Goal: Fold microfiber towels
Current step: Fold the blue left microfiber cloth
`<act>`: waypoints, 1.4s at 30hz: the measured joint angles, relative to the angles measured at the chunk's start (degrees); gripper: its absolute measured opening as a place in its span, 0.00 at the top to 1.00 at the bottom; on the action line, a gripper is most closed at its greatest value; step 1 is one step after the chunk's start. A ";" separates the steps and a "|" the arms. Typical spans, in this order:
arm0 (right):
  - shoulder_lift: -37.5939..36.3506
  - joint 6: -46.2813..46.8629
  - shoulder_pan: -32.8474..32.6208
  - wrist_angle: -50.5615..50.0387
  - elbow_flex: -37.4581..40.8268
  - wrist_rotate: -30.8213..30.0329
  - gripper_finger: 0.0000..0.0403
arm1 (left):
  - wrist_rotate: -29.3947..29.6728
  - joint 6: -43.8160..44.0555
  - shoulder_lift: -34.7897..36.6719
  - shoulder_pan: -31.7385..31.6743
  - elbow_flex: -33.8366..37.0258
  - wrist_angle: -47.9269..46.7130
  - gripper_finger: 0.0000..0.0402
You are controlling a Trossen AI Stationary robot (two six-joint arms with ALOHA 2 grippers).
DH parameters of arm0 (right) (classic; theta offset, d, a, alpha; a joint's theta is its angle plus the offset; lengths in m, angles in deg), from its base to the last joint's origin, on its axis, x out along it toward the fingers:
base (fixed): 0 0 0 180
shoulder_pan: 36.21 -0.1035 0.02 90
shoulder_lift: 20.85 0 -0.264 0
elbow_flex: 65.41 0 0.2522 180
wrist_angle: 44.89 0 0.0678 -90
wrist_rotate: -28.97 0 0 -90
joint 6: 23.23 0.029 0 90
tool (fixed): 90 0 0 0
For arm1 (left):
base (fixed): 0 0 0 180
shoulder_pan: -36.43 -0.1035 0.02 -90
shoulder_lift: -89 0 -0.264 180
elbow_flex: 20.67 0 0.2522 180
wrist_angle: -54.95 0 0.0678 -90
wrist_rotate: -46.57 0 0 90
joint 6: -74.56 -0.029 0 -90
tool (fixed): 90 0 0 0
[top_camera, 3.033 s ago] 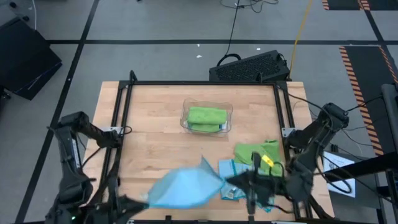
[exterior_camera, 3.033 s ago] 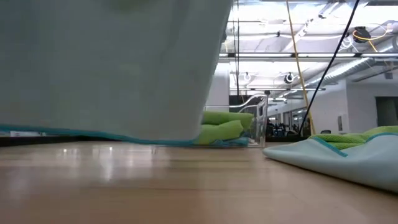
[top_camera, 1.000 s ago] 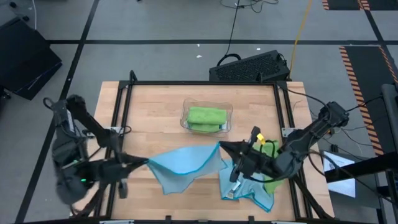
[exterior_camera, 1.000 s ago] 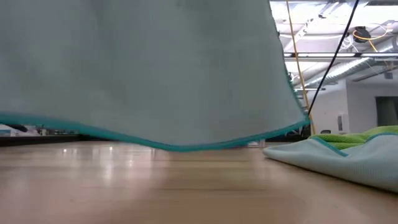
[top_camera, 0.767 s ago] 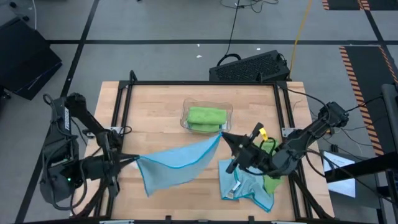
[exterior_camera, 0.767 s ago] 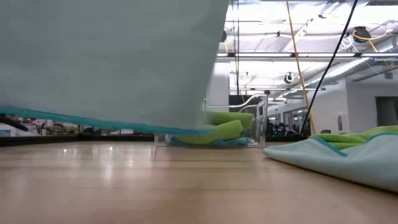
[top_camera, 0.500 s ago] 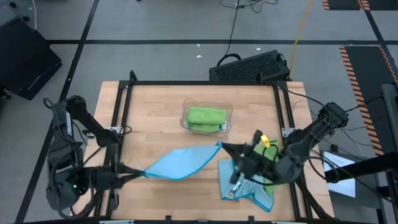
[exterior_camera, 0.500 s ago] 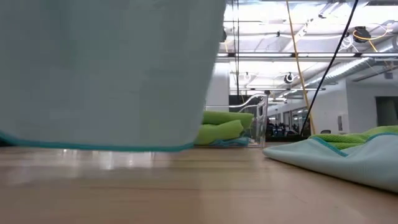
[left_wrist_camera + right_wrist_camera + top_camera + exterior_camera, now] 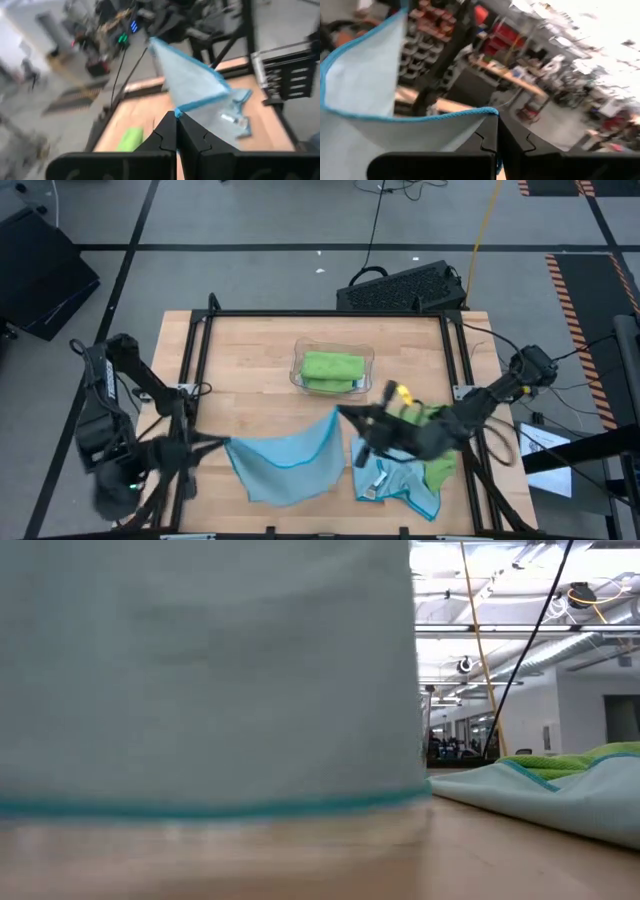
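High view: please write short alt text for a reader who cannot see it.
Two pincers, left and right, each shut on a corner, hold a blue towel spread over a wooden table. Behind sits a clear tray with a folded green towel; more towels lie at right.

Two dark jointed arms, each claw black, two-fingered.

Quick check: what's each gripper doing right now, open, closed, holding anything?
Left gripper: closed on one corner of the light blue towel.
Right gripper: closed on the opposite corner of the same towel.
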 joint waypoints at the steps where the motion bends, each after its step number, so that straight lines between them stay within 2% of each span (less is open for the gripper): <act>1: 0.28 1.98 1.62 -2.07 0.02 2.22 1.00 | -0.49 5.80 0.04 -0.72 0.28 -4.38 0.99; 6: 1.63 8.95 8.82 -9.60 0.02 9.30 1.00 | -7.97 27.78 0.01 -3.39 3.16 -21.26 0.99; 10: 2.51 10.60 13.96 -11.90 0.94 15.33 1.00 | -11.15 39.47 0.03 -4.67 6.38 -28.95 0.99; 17: 2.59 12.78 21.48 -8.47 7.40 27.83 1.00 | -18.95 44.32 0.08 -7.61 12.60 -28.58 0.99; 23: 2.59 14.63 24.16 -6.17 12.57 37.63 1.00 | -25.23 47.15 0.07 -8.32 17.72 -24.11 0.98; 27: 2.57 17.05 24.40 -6.60 14.39 40.62 1.00 | -28.65 44.27 0.07 -7.95 20.07 -15.90 0.98; 31: 2.57 17.16 24.37 -6.59 15.96 45.41 1.00 | -29.09 37.59 0.07 -7.54 21.30 -6.92 0.98; 33: 2.57 17.16 24.31 -6.63 16.41 45.02 1.00 | -28.05 35.58 0.07 -7.55 21.33 -5.91 0.98; 36: 2.57 17.02 24.37 -6.33 16.46 41.16 1.00 | -24.35 34.85 0.07 -7.75 21.33 -8.51 0.98; 39: 2.57 14.01 24.69 -3.48 16.48 36.26 1.00 | -22.31 37.83 0.03 -8.84 20.40 -16.72 0.98; 42: 2.52 10.95 25.34 1.46 16.48 36.18 1.00 | -21.03 45.70 0.13 -10.21 17.83 -27.13 0.98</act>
